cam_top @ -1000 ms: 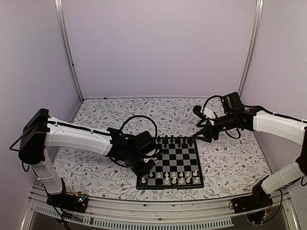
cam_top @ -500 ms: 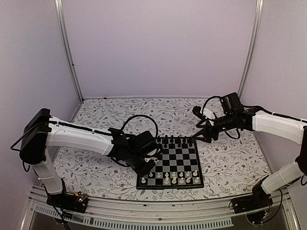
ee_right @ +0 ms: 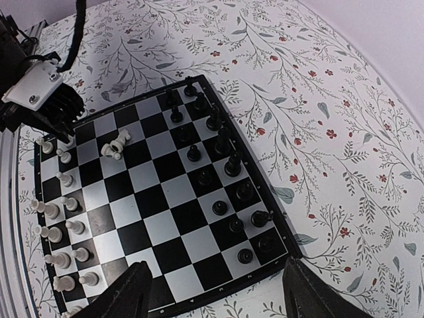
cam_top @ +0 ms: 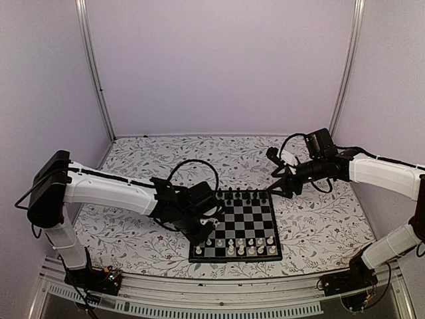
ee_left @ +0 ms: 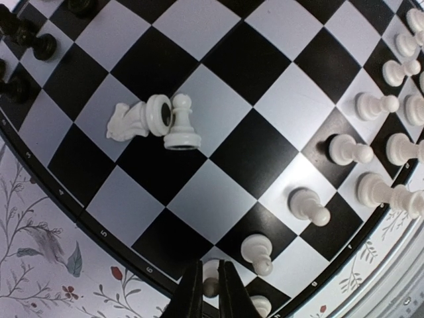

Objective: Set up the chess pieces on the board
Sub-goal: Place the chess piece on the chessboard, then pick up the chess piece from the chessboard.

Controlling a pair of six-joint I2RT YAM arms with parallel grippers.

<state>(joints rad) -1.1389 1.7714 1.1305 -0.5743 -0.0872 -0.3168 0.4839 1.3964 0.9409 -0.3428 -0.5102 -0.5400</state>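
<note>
Barely a twitch since a second ago: both arms sit almost exactly where they were. Over on the left, the left arm (cam_top: 113,193) reaches low across the floral tabletop (cam_top: 146,159) to the near-left corner of the board (cam_top: 244,223). The left jaws are clenched on a white pawn (ee_left: 211,286), pinching its head, and that pawn sits at the left end of the white pawn row, just inside the black border. Further in, a white knight (ee_left: 136,119) lies toppled on its side, its round base touching a second pawn (ee_left: 180,124) that also lies toppled beside it. Along the two near rows stand the white pieces (cam_top: 240,247); the black pieces (cam_top: 242,196) crowd the far side, a few of them out of line. Off to the right, the right arm (cam_top: 382,169) hangs above the tabletop just past the board's far-right corner, the right jaws spread wide and gripping nothing.
</note>
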